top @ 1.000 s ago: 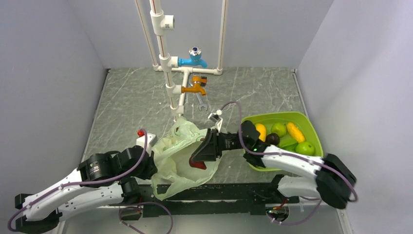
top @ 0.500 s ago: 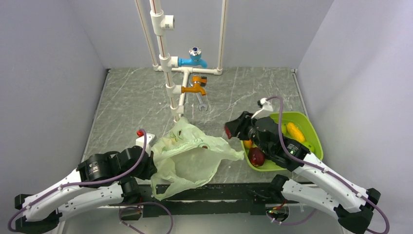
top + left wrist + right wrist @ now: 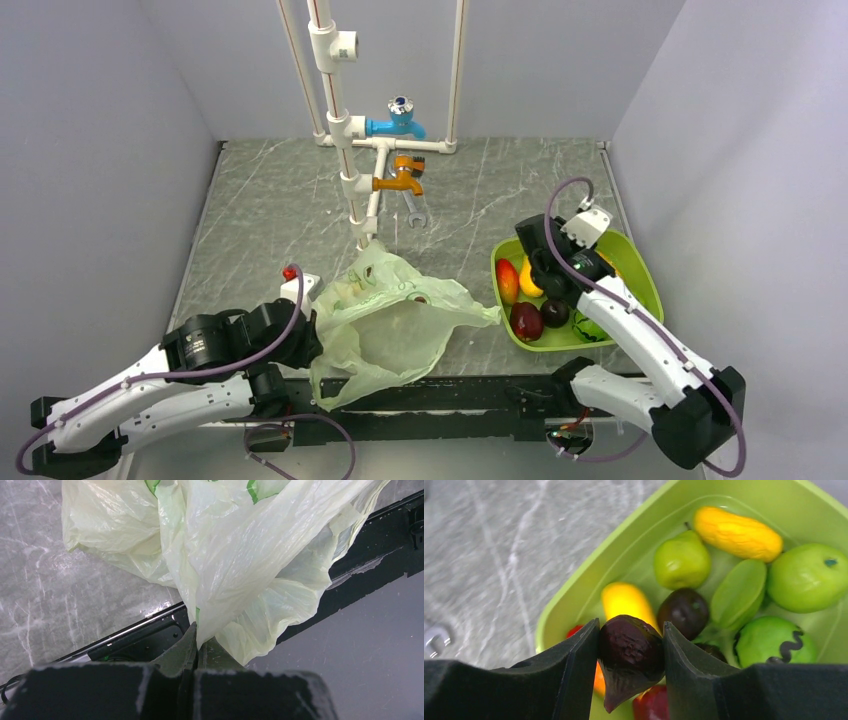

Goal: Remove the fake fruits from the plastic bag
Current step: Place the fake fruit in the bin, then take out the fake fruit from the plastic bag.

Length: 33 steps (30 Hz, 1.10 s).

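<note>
Left wrist view: the bag [image 3: 240,555] runs off the top edge, and its crumpled film hides its inside. Right wrist view: the right fingers [image 3: 574,680] and the dark fruit [image 3: 630,650] between them cover most of a red fruit [image 3: 651,706], and the tray [image 3: 594,562] is cut off at the right edge. Top view: the right arm [image 3: 610,305] hides those fingers.

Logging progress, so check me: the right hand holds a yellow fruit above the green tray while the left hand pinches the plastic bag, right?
Not quite. The right wrist view shows the right hand holding a dark purple fruit, not a yellow one. The rest stands: it is above the green tray, and the left hand pinches the plastic bag.
</note>
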{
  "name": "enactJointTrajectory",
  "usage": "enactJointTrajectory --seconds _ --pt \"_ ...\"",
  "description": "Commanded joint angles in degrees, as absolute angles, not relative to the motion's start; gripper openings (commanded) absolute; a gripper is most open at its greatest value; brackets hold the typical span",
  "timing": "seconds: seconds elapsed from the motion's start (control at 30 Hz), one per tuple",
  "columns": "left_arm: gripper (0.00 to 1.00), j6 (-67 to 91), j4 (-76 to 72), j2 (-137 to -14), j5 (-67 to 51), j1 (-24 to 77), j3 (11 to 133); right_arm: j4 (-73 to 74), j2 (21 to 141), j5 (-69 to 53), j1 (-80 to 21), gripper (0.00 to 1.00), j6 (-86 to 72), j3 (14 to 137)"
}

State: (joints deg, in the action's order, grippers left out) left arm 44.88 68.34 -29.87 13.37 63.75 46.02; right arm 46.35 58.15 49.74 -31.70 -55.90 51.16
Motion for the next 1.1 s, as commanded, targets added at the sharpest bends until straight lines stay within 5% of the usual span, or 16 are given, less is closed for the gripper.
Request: enactJointTrajectory --seconds 0.0,0.13,0.37,0.5,0.67,1.07 --pt "0.00 45.53 67.66 -29.59 13.80 63.98 46.85 37.75 59.57 45.98 -23.93 0.00 -48.35 48.29" --pt "0.00 45.40 67.76 -29.20 13.79 63.99 46.78 33.89 62.61 42.10 -21.88 0.12 -45.74 47.64" --pt "0.00 44.96 67.41 -29.27 13.72 63.99 46.75 32.38 63.30 38.94 -21.80 0.50 -44.83 45.01" --pt "0.00 44.65 67.34 -29.79 13.58 63.98 46.78 31.54 62.07 37.01 -21.83 0.83 -43.00 44.29" --pt "0.00 44.47 67.24 -30.40 13.45 63.98 46.77 32.05 60.56 35.09 -21.88 0.93 -41.15 44.91" --pt "0.00 44.47 67.36 -31.62 13.72 64.01 47.02 22.55 47.05 13.97 -24.89 0.93 -28.11 46.89"
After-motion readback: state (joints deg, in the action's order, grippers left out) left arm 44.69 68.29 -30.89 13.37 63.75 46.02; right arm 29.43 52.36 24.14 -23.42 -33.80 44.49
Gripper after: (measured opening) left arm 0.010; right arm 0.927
